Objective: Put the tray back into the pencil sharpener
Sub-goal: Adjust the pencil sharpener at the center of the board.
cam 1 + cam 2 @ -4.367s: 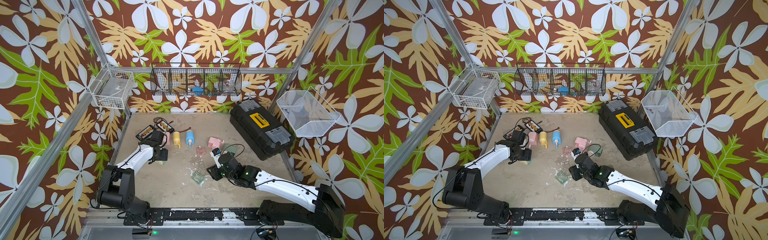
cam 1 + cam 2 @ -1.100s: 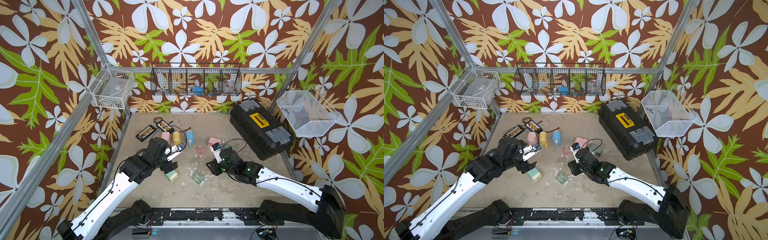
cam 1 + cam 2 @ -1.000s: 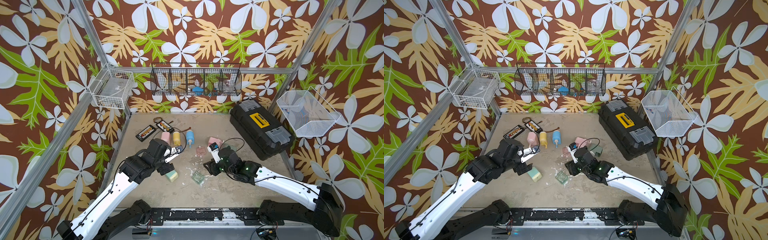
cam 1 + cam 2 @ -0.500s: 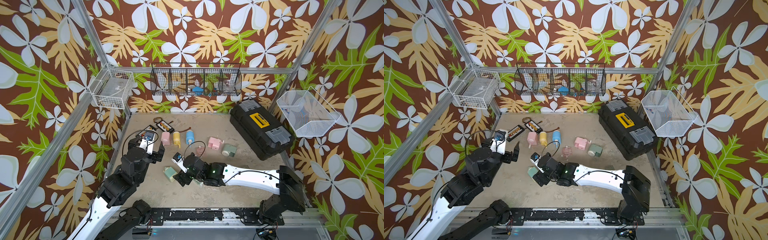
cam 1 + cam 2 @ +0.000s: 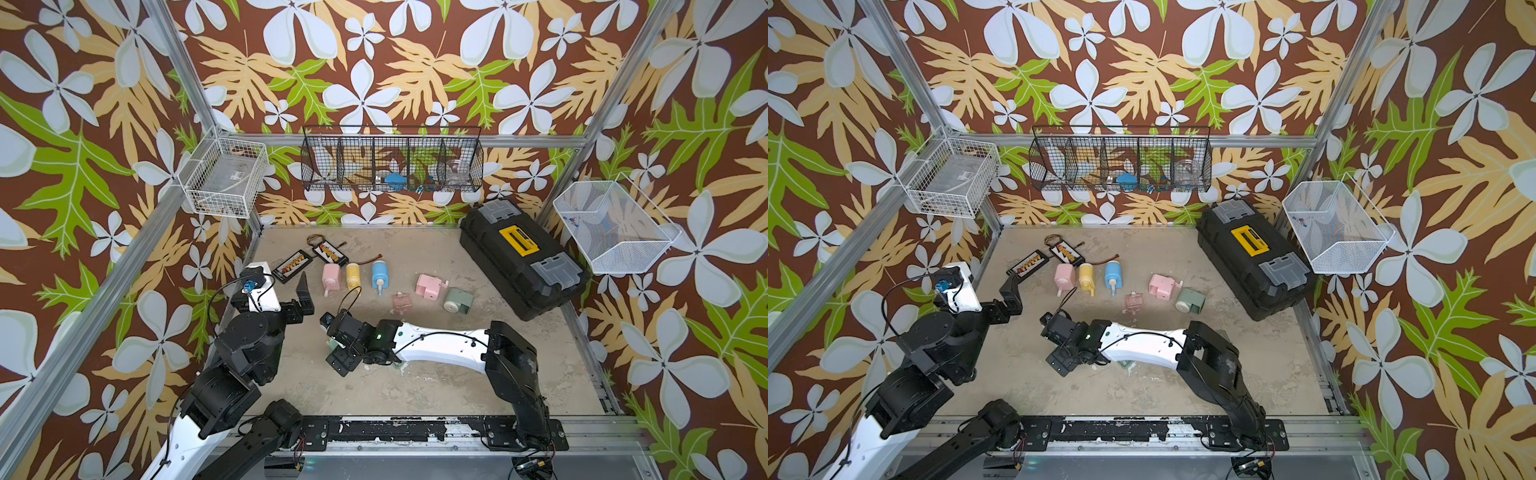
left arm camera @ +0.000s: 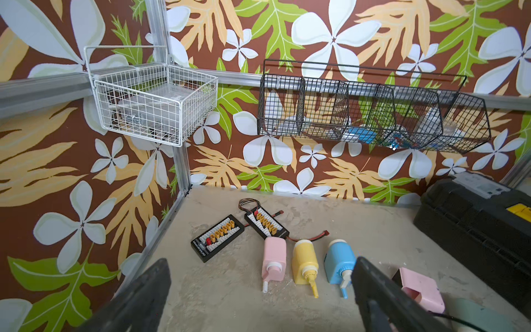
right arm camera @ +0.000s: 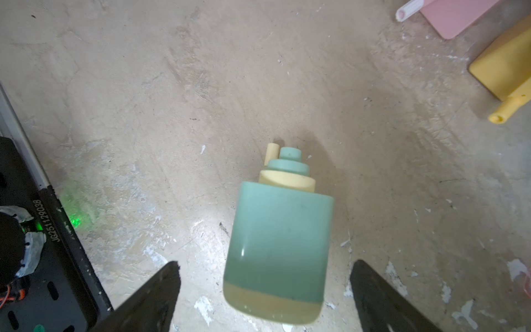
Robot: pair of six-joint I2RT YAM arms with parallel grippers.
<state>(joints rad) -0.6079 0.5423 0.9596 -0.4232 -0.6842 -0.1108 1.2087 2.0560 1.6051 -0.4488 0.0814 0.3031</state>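
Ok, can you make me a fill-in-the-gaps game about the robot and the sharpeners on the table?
1. The right gripper has its fingers ____, one each side of the green sharpener, not touching it.
2. In the row of three, the yellow sharpener lies ____ the pink sharpener and the blue sharpener.
3. The black toolbox has a handle coloured ____.
4. The left gripper holds ____.
Missing words: open, between, yellow, nothing.

Left gripper aloft, jaws wide apart; right gripper low on an outstretched arm, jaws likewise wide apart
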